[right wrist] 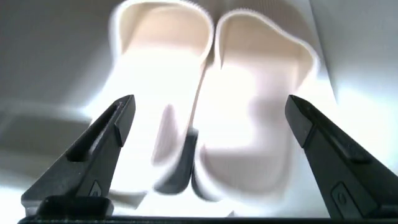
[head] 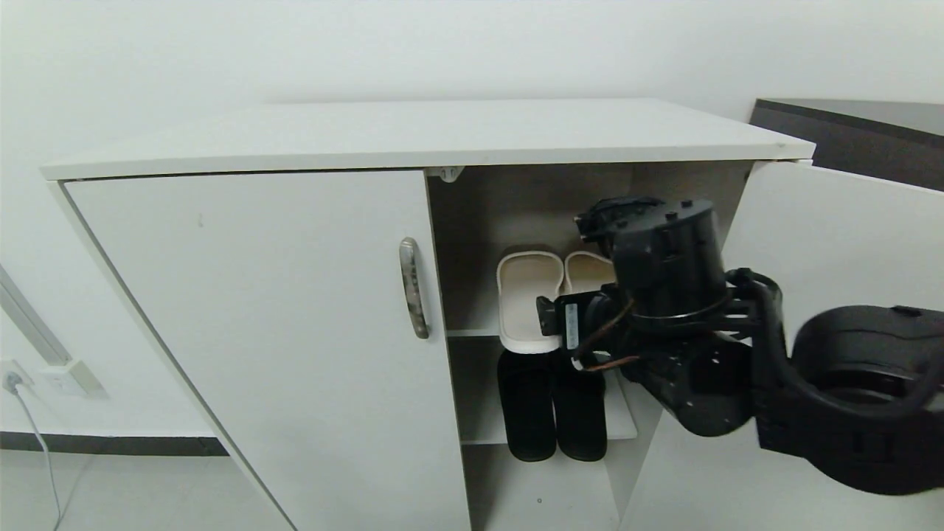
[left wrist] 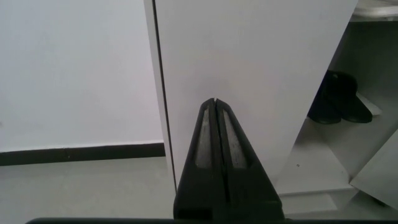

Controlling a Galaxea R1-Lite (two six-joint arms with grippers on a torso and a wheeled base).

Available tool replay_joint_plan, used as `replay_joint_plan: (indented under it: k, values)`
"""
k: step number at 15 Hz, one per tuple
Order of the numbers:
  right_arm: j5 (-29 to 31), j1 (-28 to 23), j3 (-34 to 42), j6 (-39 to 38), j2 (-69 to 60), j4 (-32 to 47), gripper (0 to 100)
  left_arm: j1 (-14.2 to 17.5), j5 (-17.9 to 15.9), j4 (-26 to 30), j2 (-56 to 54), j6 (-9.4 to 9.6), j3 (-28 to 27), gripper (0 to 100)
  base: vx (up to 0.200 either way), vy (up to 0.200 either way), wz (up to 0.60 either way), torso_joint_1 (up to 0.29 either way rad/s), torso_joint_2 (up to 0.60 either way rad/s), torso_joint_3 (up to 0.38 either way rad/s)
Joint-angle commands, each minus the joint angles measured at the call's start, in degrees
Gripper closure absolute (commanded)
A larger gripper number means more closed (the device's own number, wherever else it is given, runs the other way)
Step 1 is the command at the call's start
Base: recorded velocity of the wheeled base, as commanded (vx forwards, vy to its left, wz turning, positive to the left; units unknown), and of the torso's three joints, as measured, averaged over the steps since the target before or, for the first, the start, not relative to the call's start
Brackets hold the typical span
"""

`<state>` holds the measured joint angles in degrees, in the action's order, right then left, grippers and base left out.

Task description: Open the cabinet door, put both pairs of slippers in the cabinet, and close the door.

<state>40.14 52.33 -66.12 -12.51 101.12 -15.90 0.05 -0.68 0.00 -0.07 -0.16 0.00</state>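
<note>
The white cabinet (head: 413,136) has its left door (head: 258,332) shut and its right door (head: 833,243) swung open. The white slippers (head: 527,299) lie on the upper shelf, heels over its front edge. Below them, the black slippers (head: 553,413) rest on the lower shelf. My right arm (head: 664,273) is in front of the opening at upper-shelf height. Its right gripper (right wrist: 209,104) is open, one finger on each side of the white slippers (right wrist: 158,81). My left gripper (left wrist: 214,106) is shut on nothing, low before the shut left door (left wrist: 249,56), with the black slippers (left wrist: 339,99) off to its side.
The left door's metal handle (head: 413,287) is beside the opening. A wall socket with a cable (head: 15,380) sits low on the left wall. A dark desk (head: 848,125) stands behind the open door. The cabinet's bottom compartment (head: 538,494) has free room.
</note>
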Motion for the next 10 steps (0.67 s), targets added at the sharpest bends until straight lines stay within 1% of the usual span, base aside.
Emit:
replay_joint_plan:
  k: [1,3,6,9,10]
  values:
    - [-2.35,3.39,7.15,-0.50,-8.92,-1.95,0,0.04,-0.02,0.00,0.07,-0.02,0.00,100,0.000,0.000,0.00,0.000,0.00,0.000]
    - [-4.02,5.06,13.21,-0.76,-11.56,-5.99,0,0.04,-0.02,0.00,0.07,-0.02,0.00,100,0.000,0.000,0.00,0.000,0.00,0.000]
    - [-4.81,5.23,17.25,-0.68,-11.65,-11.00,0,0.04,-0.11,0.00,0.07,-0.02,0.00,100,0.000,0.000,0.00,0.000,0.00,0.000]
    - [-5.34,5.32,17.78,-0.50,-11.12,-11.53,0,0.04,-0.02,0.00,0.07,-0.11,0.00,100,0.000,0.000,0.00,0.000,0.00,0.000]
    - [-5.43,5.32,17.87,-0.50,-10.77,-11.53,0,0.04,-0.11,0.00,0.07,-0.02,0.00,100,-0.200,0.000,0.00,0.002,0.00,0.002]
